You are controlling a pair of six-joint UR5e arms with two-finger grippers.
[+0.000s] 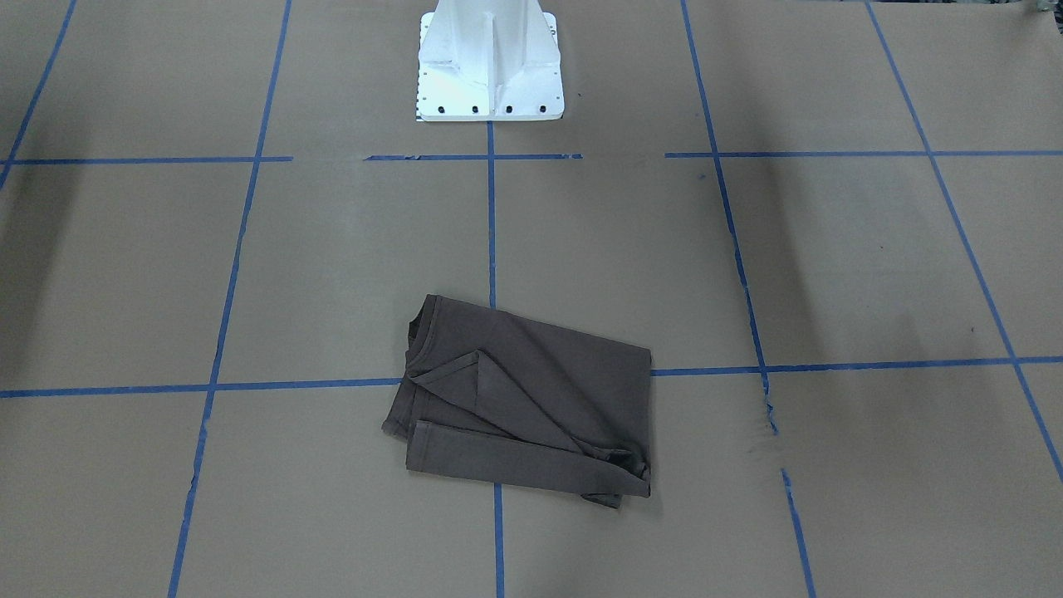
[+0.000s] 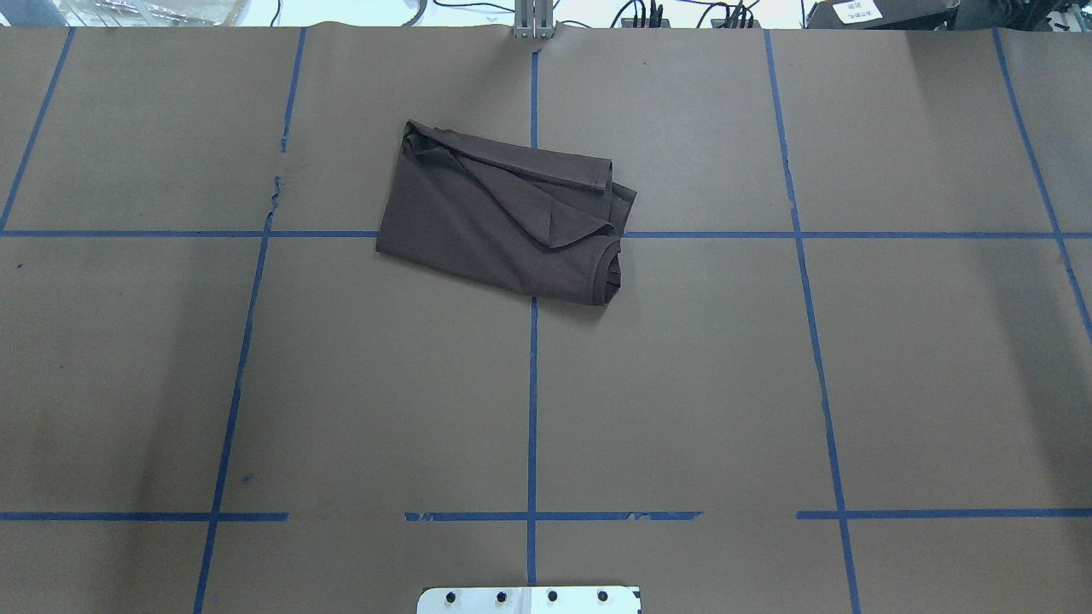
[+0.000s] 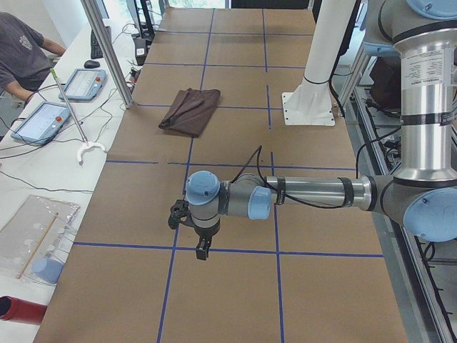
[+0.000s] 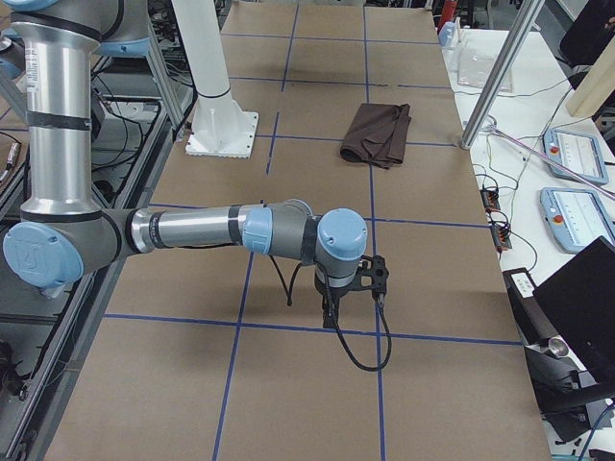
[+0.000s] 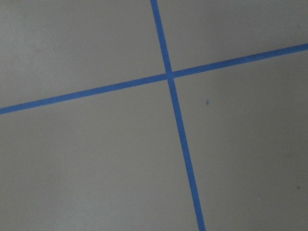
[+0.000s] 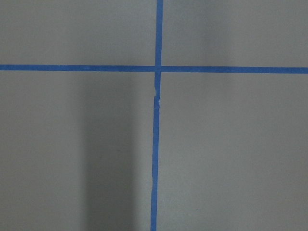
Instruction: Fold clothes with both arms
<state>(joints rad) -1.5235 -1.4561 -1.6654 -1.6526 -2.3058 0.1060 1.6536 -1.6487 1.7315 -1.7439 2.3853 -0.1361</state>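
The dark brown-grey T-shirt [image 1: 531,399] lies folded into a rough rectangle on the brown paper table, with a collar edge and a turned-over flap showing. It also shows in the overhead view [image 2: 503,213], the exterior left view [image 3: 189,111] and the exterior right view [image 4: 378,134]. My left gripper [image 3: 202,246] hangs above the table far from the shirt, at the table's left end. My right gripper [image 4: 330,317] hangs above the table at the right end, also far from the shirt. I cannot tell whether either is open or shut. Both wrist views show only paper and blue tape.
The white pedestal base [image 1: 490,66] stands at the robot's side of the table. Blue tape lines [image 2: 532,384] grid the paper. A metal post [image 3: 107,50] stands at the far edge. Tablets [image 3: 43,118] and an operator [image 3: 25,57] are beyond it.
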